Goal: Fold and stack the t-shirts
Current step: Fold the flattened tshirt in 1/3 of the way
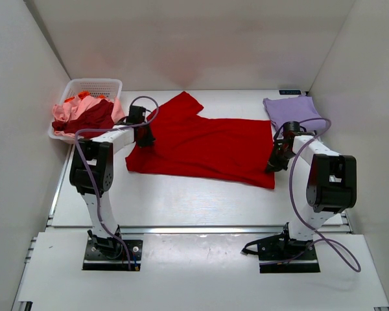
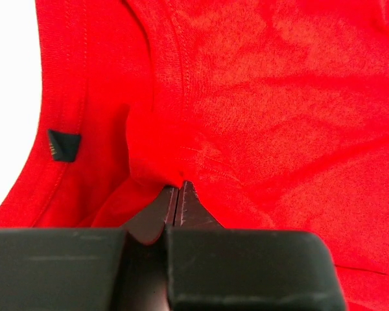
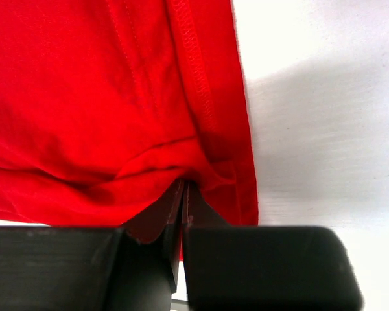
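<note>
A bright red t-shirt (image 1: 207,146) lies spread across the middle of the table, one sleeve pointing to the back. My left gripper (image 1: 143,137) is shut on its left edge near the collar; the cloth (image 2: 246,97) puckers into the closed fingertips (image 2: 189,194), and a dark label (image 2: 63,144) shows beside them. My right gripper (image 1: 274,162) is shut on the shirt's right hem (image 3: 207,110), which bunches at the tips (image 3: 185,188). A folded pale lavender t-shirt (image 1: 292,110) lies at the back right. More t-shirts, pink, orange and dark red (image 1: 84,113), are heaped in the basket.
A white plastic basket (image 1: 97,85) stands at the back left against the wall. White walls close in the table on the left, right and back. Purple cables loop over both arms. Bare table (image 3: 324,97) shows right of the hem.
</note>
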### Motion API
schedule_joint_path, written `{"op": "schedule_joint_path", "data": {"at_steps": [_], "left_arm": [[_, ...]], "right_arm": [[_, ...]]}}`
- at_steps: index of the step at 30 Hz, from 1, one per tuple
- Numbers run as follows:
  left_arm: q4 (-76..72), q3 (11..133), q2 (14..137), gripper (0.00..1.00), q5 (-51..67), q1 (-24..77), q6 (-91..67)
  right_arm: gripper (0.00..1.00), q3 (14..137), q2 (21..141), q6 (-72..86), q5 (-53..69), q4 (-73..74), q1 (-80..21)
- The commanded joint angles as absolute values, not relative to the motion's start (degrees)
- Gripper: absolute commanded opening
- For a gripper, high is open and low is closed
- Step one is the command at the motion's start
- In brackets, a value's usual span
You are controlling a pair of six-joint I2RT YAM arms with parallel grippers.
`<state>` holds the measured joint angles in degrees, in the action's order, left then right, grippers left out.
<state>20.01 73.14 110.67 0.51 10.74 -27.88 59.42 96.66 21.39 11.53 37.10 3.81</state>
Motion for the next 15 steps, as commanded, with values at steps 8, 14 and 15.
{"op": "schedule_joint_path", "data": {"at_steps": [8,14,15], "left_arm": [[20.2,75.4,103.0,0.12,0.2,9.8,-26.3],[20.0,75.3,104.1,0.37,0.1,10.0,-26.0],[20.1,75.3,104.4,0.37,0.1,10.2,-26.4]], "right_arm": [[0.00,63.5,93.1,20.4,11.5,38.1,5.4],[0.19,63.5,94.0,20.4,11.9,38.1,5.1],[0.29,63.3,94.2,20.4,11.9,38.0,5.0]]}}
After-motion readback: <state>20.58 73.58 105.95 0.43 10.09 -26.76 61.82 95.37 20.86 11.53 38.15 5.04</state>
